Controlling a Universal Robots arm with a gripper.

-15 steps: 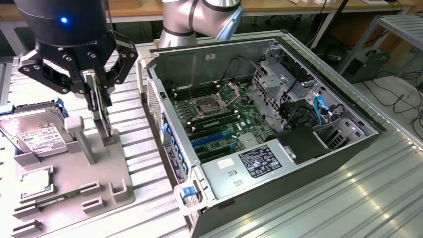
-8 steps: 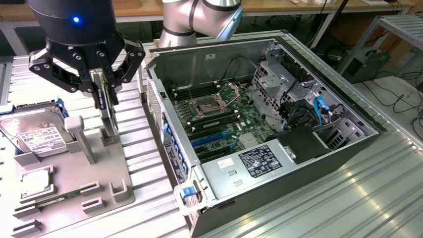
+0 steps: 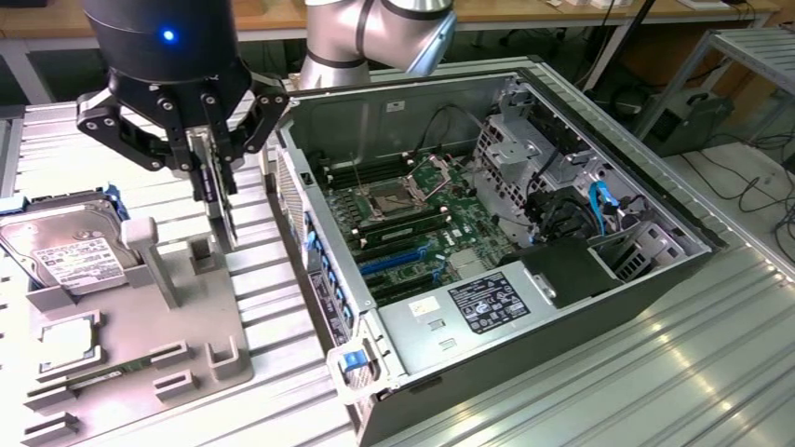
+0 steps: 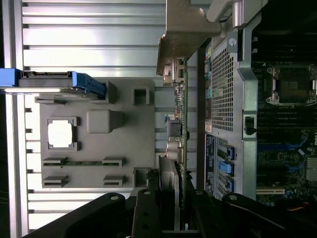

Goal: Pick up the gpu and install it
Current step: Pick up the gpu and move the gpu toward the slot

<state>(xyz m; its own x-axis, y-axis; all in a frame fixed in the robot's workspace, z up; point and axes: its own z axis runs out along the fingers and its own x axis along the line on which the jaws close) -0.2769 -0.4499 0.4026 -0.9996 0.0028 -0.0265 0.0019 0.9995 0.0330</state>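
Black jointed linkages of the end effector (image 4: 176,201) loom closest in the wrist view. Its fingers pinch the gpu (image 4: 182,129), a thin dark expansion card seen edge-on. A green board edge and small connectors run along the card, and a pale beige metal bracket (image 4: 184,34) caps its far end.

In the exterior view the end effector (image 3: 214,177) points straight down beneath a black cylindrical wrist body with a small blue light (image 3: 168,35). A silver-grey robot arm (image 3: 372,37) bends in behind it. The gpu (image 3: 226,219) hangs upright on its edge, between the grey moulded parts fixture (image 3: 186,317) and the open black-and-silver computer case (image 3: 372,121). It is over the bare tabletop just past the fixture's edge, on the side towards the case.

On the fixture lie a silver hard drive (image 3: 62,251) in blue rails, its white label too small to read, and a small square silver processor chip (image 3: 69,343). A slim memory stick (image 4: 81,162) sits in the fixture's clips.

Inside the case, a green motherboard (image 3: 460,233) carries a square processor socket (image 3: 391,197) and blue expansion slots (image 3: 397,261). A black sticker with white print (image 3: 491,303) marks a silver cover; its wording cannot be made out.

Fixture and case both rest on a ribbed aluminium tabletop (image 3: 646,372).
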